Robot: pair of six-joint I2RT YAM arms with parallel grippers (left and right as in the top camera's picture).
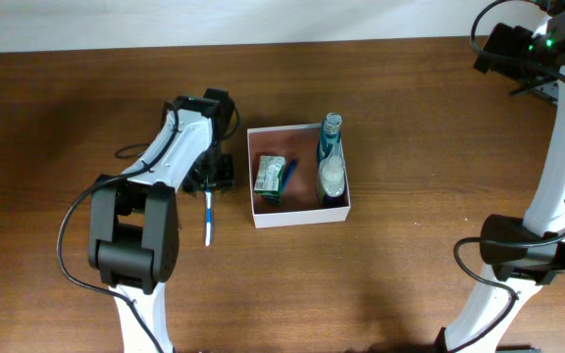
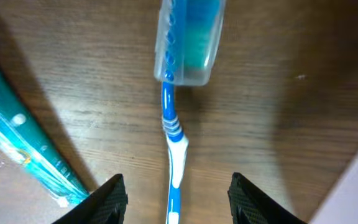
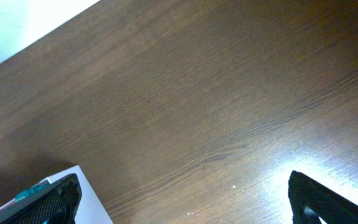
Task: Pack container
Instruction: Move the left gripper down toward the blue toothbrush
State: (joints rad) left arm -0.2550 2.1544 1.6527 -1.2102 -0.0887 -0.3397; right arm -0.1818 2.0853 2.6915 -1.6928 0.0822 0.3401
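The container (image 1: pixel 298 216), a white-walled square box, sits mid-table. Inside lie a clear bottle with a bluish neck (image 1: pixel 332 162) and a green packet (image 1: pixel 270 176). Left of it a blue-and-white toothbrush (image 1: pixel 208 218) lies on the wood. My left gripper (image 1: pixel 211 177) hangs over it. In the left wrist view the toothbrush (image 2: pixel 174 146), its head under a clear cap (image 2: pixel 188 40), runs between the open left gripper (image 2: pixel 178 186), with a gap to each finger. My right gripper (image 3: pixel 182 199) stands wide open over bare table, one corner of the container (image 3: pixel 89 202) by its left finger.
A teal, clear-wrapped pack (image 2: pixel 23 143) lies on the table just left of the left fingers. The right arm (image 1: pixel 557 147) stands along the right edge, its wrist at the far right corner. A pale wall borders the table's far edge (image 1: pixel 263 20).
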